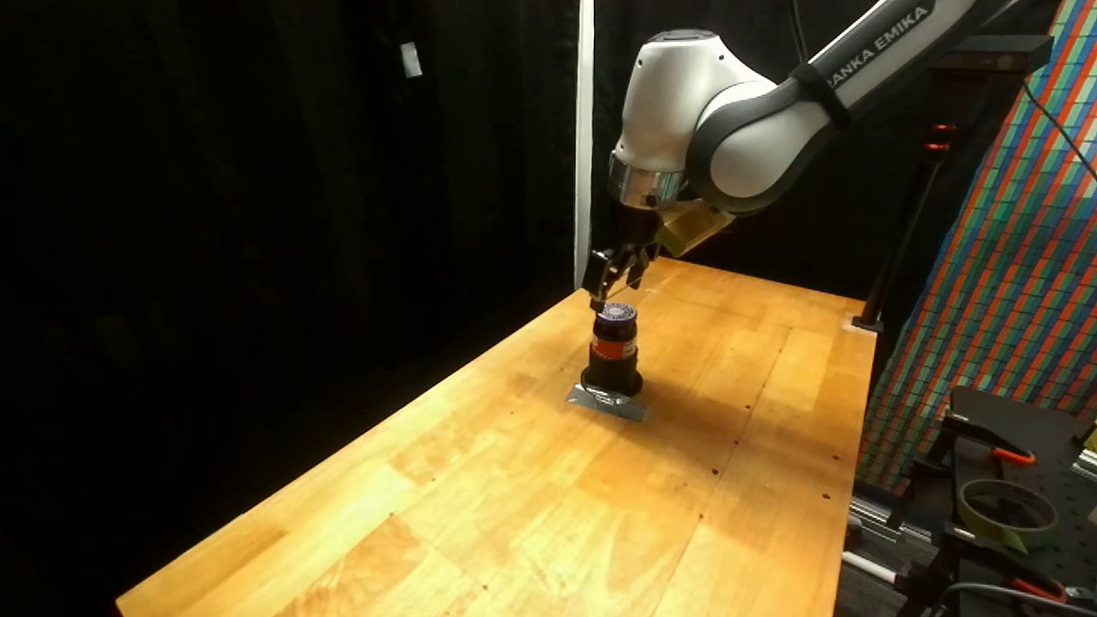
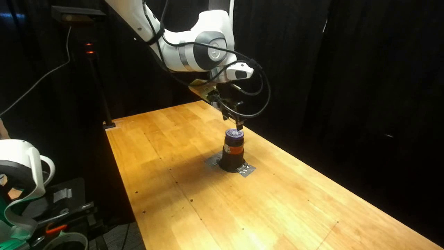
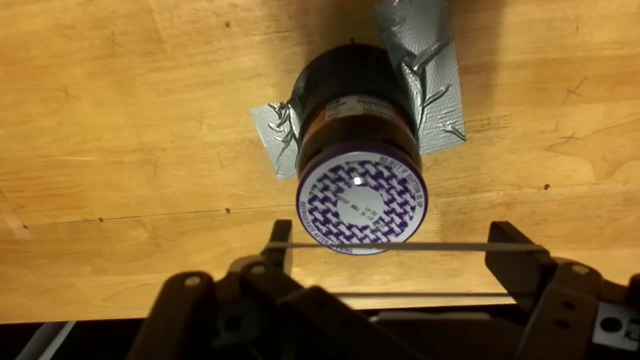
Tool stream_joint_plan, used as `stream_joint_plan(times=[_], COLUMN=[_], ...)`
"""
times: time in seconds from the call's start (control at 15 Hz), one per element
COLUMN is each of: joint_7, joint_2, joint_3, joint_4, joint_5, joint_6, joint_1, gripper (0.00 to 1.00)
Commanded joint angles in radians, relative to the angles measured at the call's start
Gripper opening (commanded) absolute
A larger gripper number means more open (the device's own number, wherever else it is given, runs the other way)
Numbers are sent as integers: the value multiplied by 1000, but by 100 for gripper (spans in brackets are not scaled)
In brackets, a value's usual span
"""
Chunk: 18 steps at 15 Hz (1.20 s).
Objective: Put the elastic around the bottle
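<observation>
On the wooden table (image 1: 531, 488), your bottle (image 1: 614, 334) stands upright in a dark holder (image 2: 230, 161), its orange-red label (image 2: 236, 149) showing in both exterior views. Two patches of grey tape (image 3: 437, 105) reach from the holder onto the table. Your gripper (image 3: 390, 235) hangs just above and to one side of the bottle, its fingers (image 3: 515, 265) well apart, and you have the elastic (image 3: 465, 247) stretched between them in two strands. From the wrist you see one strand cross the gripper-side edge of the purple-and-white lid (image 3: 361, 202), while the other shows against bare wood. A fingertip (image 2: 239, 127) sits close to the lid in both exterior views; you cannot tell there whether it touches. Beyond the table, behind your arm (image 1: 668, 103), hangs a black curtain (image 1: 283, 214)
</observation>
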Motion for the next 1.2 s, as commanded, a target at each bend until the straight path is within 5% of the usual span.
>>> stream_joint_plan(times=[0.0,1.13], joint_7=[-17,-68], joint_2=[76,193], joint_3=[-47,-81], joint_4=[69,88], joint_5=[6,81], joint_6=[58,154], joint_1=[29,22], gripper=[100,100])
